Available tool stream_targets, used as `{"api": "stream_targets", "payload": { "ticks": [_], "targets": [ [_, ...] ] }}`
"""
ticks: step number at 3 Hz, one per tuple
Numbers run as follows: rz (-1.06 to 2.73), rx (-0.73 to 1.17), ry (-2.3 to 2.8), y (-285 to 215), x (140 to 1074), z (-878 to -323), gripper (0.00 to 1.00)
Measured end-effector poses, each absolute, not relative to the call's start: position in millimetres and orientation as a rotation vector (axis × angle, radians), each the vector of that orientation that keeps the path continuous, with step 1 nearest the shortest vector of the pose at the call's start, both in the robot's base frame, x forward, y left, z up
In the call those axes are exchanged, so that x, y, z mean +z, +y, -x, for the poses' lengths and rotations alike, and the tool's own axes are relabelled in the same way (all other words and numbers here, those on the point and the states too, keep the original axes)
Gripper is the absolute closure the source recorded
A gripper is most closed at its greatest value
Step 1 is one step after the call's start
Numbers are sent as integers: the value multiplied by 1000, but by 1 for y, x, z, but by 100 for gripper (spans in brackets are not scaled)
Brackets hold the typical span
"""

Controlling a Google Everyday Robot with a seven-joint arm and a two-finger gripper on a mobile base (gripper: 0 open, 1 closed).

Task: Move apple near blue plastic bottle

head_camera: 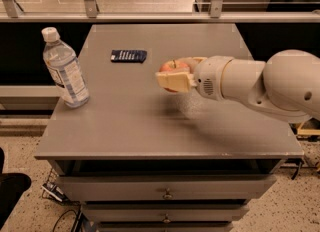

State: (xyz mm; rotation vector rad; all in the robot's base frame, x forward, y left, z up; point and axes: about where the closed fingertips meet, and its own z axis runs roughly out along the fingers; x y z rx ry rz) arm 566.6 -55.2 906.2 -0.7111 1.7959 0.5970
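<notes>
The apple [171,66], red with a yellowish patch, is held in my gripper [174,76] above the middle of the grey table [150,126]. The gripper's tan fingers [172,81] are shut around the apple. The white arm reaches in from the right. The blue plastic bottle [64,69], clear bluish with a white cap and a white-blue label, stands upright near the table's left edge, well to the left of the apple.
A small flat dark-blue packet [128,55] lies on the table behind and between the bottle and the apple. Drawers [167,193] sit under the tabletop. A metal railing [150,16] runs behind the table.
</notes>
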Motion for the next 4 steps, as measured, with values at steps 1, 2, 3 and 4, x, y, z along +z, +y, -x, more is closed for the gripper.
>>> {"api": "stream_targets", "payload": {
  "ticks": [1,2,3,4],
  "targets": [
    [792,686,1744,-5,906,-537,100],
    [933,757,1661,42,898,-522,100],
    [1079,810,1572,77,882,-520,100],
    [1191,863,1477,107,873,-520,100]
  ]
}}
